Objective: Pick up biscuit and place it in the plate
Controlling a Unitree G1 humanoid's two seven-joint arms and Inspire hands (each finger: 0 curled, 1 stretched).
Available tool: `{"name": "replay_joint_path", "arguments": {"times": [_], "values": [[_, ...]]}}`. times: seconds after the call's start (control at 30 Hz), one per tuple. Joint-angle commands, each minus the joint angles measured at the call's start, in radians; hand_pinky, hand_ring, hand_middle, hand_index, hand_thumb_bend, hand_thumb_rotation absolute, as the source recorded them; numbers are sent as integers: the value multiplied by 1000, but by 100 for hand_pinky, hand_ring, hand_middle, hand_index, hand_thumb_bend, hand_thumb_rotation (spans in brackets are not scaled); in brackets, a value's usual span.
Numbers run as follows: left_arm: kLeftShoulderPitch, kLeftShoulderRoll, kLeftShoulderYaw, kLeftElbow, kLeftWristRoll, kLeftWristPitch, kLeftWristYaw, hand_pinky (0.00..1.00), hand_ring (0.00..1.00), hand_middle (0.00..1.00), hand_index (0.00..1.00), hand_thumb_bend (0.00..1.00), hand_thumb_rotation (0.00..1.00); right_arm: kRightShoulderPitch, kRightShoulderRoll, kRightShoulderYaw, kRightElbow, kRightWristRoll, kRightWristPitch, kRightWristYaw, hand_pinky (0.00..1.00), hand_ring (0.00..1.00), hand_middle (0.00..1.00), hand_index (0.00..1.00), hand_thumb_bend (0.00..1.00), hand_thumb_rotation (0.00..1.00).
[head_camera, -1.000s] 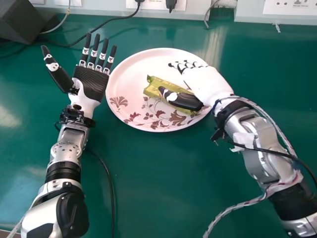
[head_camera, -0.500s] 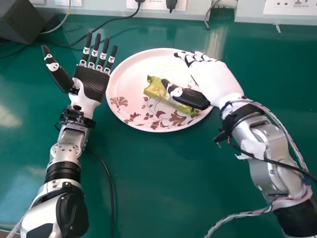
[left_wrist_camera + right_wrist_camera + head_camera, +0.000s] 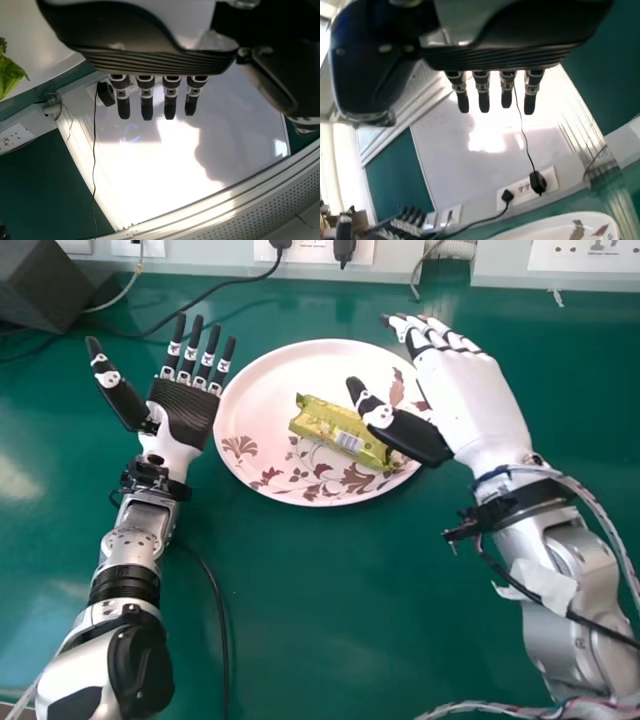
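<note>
So the biscuit [image 3: 342,433] is lying flat in the plate [image 3: 268,385], and nothing's gripping it. Looks basically done to me, with just the exit left to mess up. Main worry is the right hand [image 3: 475,400]: its thumb [image 3: 408,432] is out over the plate's right side, near the biscuit. If it dips or swings back in, it could hook the rim and drag the plate, or knock the biscuit, whose near end sits close to the edge. A shove left would push the plate into the left hand [image 3: 185,415], which is idle, palm up, right beside the rim. I'd go up first, then sideways.

Fingers on both hands look straight with small gaps between them, thumbs out, pinching nothing.

Vs 0.5 s ago: the right thumb was across the biscuit in the head view, and now it's off it. That whole hand has shifted right, uncovering more of the wrapper and the plate's pattern. Biscuit, plate and left hand look like they haven't really moved.
</note>
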Motion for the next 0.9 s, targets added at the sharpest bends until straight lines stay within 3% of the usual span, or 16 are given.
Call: {"name": "replay_joint_path", "arguments": {"times": [0.0,0.13,0.33,0.6,0.87], "values": [[22,16,15,62,14,-14,-5,95,95,100,100,100,93,43,20,-16,-51,-21,-8,-36,94,100,100,100,69,95],[8,28,21,104,20,-29,-37,95,94,98,100,100,92,85,43,-33,-93,-11,-20,-64,94,100,100,100,71,87],[-2,42,30,135,20,-39,-63,93,94,97,99,100,89,155,66,-95,-129,81,-76,-122,93,100,100,100,72,85],[-12,57,44,152,20,-38,-67,83,91,96,99,100,95,248,81,-180,-137,162,-176,-224,89,100,100,100,71,84],[-31,75,61,187,22,-35,-59,77,90,97,98,91,90,291,95,-249,-116,298,-289,-283,88,99,100,100,72,80]]}}
